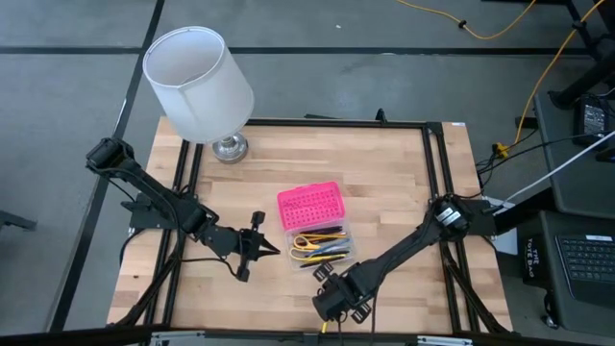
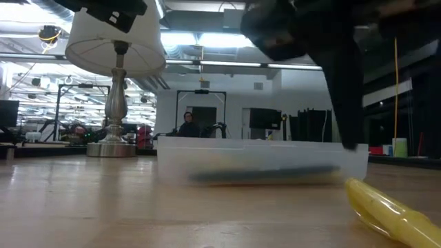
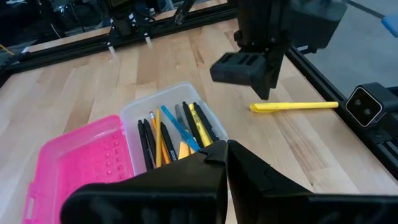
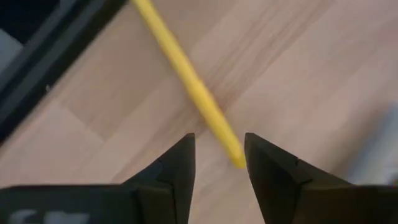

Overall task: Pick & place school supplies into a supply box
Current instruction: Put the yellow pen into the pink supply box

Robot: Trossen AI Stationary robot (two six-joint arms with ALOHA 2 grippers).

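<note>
The supply box lies open mid-table: its pink lid [image 1: 309, 205] is flat, and the clear base [image 1: 324, 250] beside it holds several pens and pencils [image 3: 174, 134]. One yellow pen [image 3: 293, 106] lies on the wood by the table's near edge. My right gripper [image 4: 219, 149] points down over that pen's end [image 4: 231, 149]. It is open, with one finger on either side, and appears just clear of the pen. My left gripper [image 1: 274, 250] hangs shut and empty, left of the base.
A lamp with a white shade [image 1: 197, 82] stands at the far left corner on a metal foot [image 1: 230, 147]. Black frame rails [image 1: 437, 173] run along the table's edges. Bare wood [image 1: 192, 288] lies at the near left.
</note>
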